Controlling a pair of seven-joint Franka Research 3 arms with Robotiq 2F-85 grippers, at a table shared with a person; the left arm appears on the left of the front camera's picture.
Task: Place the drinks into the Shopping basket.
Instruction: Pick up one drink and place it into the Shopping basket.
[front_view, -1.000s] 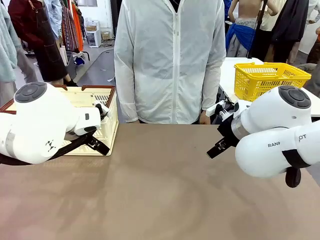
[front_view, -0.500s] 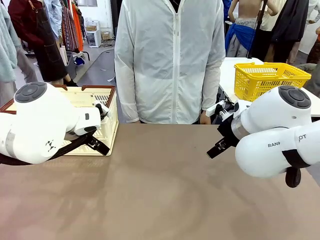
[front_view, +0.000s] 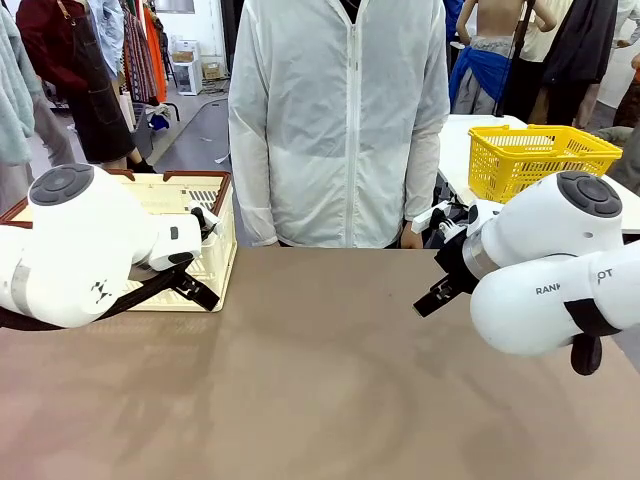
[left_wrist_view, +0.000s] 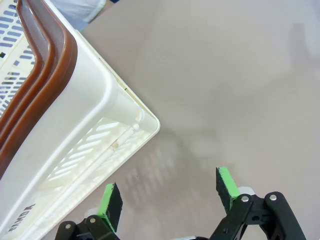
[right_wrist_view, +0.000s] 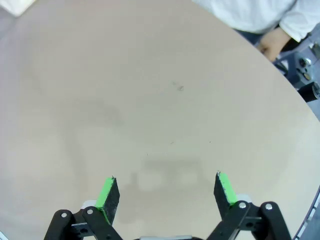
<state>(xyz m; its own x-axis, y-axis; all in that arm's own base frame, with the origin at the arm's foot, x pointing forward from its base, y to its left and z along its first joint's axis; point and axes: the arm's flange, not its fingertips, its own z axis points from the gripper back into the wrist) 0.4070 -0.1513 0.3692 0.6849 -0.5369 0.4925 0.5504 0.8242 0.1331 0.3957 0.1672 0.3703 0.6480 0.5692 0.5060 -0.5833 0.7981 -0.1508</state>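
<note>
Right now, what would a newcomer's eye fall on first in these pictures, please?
Over the brown table, the left gripper and right gripper hang open, holding nothing. A cream-white slotted plastic basket with a brown rim sits at the table's far left, beside the left gripper, and a person in a white zipped jacket stands at the far edge. A yellow mesh plastic basket rests on another table, far right.

Brown table (front_view: 330, 380), Shopping basket (front_view: 222, 245) at left
</note>
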